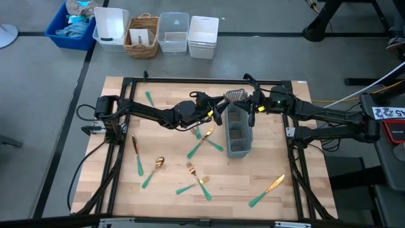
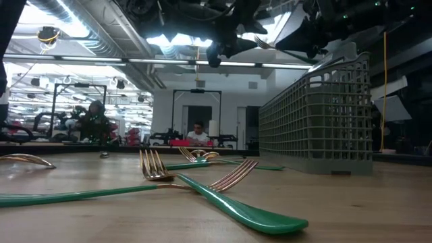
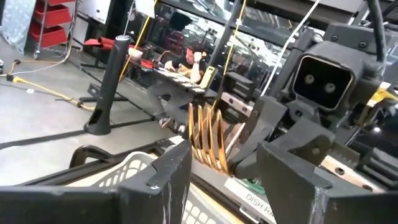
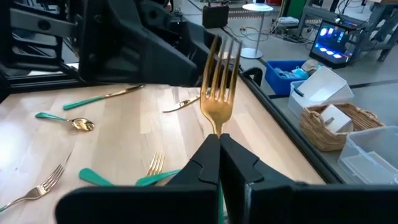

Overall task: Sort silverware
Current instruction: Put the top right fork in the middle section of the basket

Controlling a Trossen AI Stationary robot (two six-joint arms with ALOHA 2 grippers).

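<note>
My right gripper is shut on a gold fork and holds it in the air above the far end of the grey mesh caddy. The tines point toward my left gripper. That gripper is open, and the tines show just beyond the gap between its fingers, which touch nothing. In the high view the two grippers face each other, left and right. Several other teal-handled pieces lie flat on the wood, among them a spoon, crossed forks and a knife. My right gripper pinches the fork at its neck, just below the tines, between its two shut fingers. The fork runs along the fingers, tines outward, and is lifted clear of the table. The gripper itself hides only part of the handle.
The caddy stands on the table's right half. More pieces lie near it, and a knife lies at the left. Bins and a wicker basket sit beyond the far edge. A person shows in the room behind.
</note>
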